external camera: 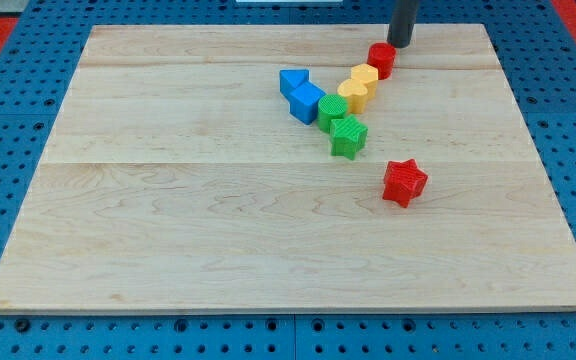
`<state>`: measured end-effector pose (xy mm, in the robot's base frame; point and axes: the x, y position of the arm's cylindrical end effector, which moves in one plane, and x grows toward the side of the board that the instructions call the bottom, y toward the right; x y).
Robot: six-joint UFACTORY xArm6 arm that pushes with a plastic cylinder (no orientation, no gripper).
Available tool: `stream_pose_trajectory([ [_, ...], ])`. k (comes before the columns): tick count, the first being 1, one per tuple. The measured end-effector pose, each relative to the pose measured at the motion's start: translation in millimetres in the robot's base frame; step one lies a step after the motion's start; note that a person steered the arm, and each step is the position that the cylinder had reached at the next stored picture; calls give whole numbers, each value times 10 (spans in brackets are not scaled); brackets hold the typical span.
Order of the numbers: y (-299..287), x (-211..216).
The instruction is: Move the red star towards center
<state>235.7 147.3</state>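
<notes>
While my tip (400, 44) nears the top edge, the red star (404, 182) sits apart (lower right).

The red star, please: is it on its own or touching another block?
On its own: the red star sits apart, toward the view's bottom right of the green star.

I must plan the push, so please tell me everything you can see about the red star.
The red star is a small, chunky star-shaped block, plastic-looking with a ridged surface. It lies flat on the wooden board, right of centre and toward the view's bottom, alone, touching no other block. My tip is far off, at the view's top.
</notes>
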Motion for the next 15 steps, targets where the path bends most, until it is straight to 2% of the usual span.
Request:
stream_pose_trajectory([
  [2,-171,291],
  [3,-153,294],
  [5,545,335],
  [6,561,557],
  [8,726,2095],
  [9,624,2485],
  [11,-161,2674],
  [12,-260,2641],
  [13,-97,2626],
  [14,323,2519],
  [15,396,2502],
])
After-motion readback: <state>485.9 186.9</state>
